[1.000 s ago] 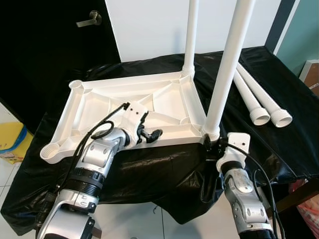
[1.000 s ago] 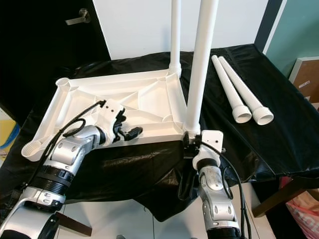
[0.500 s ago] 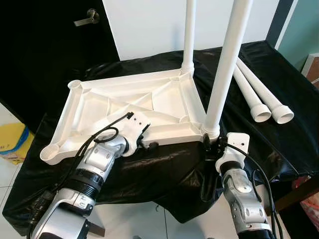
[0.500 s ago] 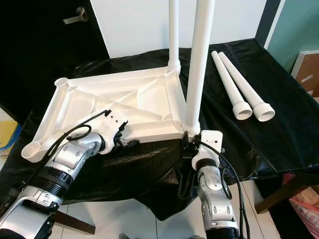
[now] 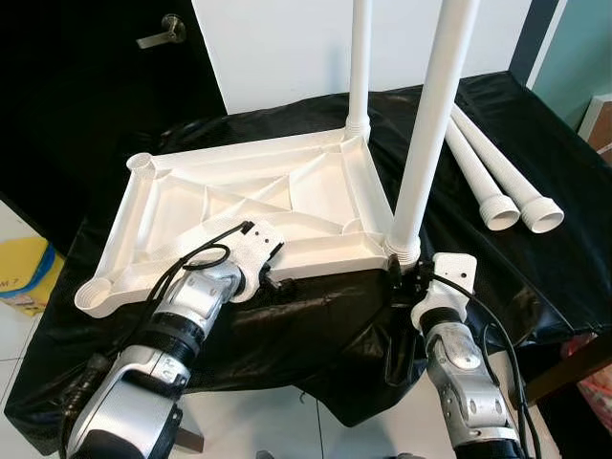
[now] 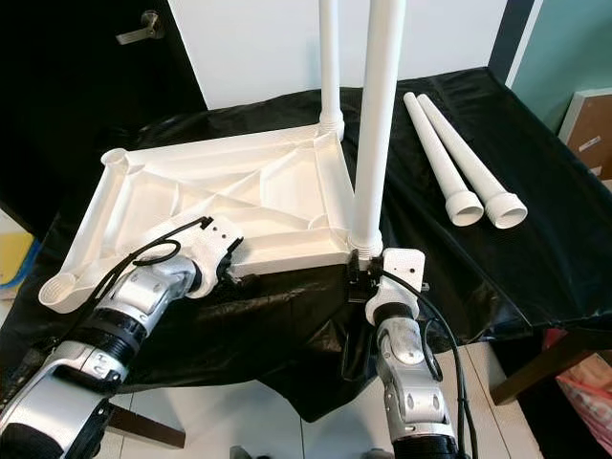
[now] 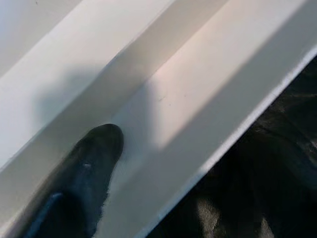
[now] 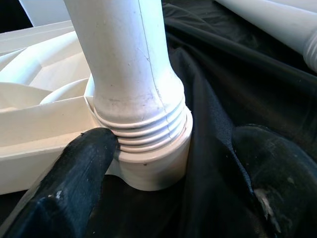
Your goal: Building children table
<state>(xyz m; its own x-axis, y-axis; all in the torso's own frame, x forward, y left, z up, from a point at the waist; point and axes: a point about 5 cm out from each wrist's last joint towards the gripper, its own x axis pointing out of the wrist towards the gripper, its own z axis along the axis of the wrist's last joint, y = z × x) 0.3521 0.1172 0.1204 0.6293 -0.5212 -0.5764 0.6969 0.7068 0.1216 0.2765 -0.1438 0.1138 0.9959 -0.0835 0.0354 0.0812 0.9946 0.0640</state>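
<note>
Left pincer slides off the top to its near rim, opening unclear; right pincer open around leg: two legs left.

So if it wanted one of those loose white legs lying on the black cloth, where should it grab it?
Probably mid-shaft on the nearer loose leg, coming straight down from above. It lies flat on the black cloth, its round tube is narrower than the flared end, and its twin lies close alongside, so fingers should straddle it carefully.
</note>
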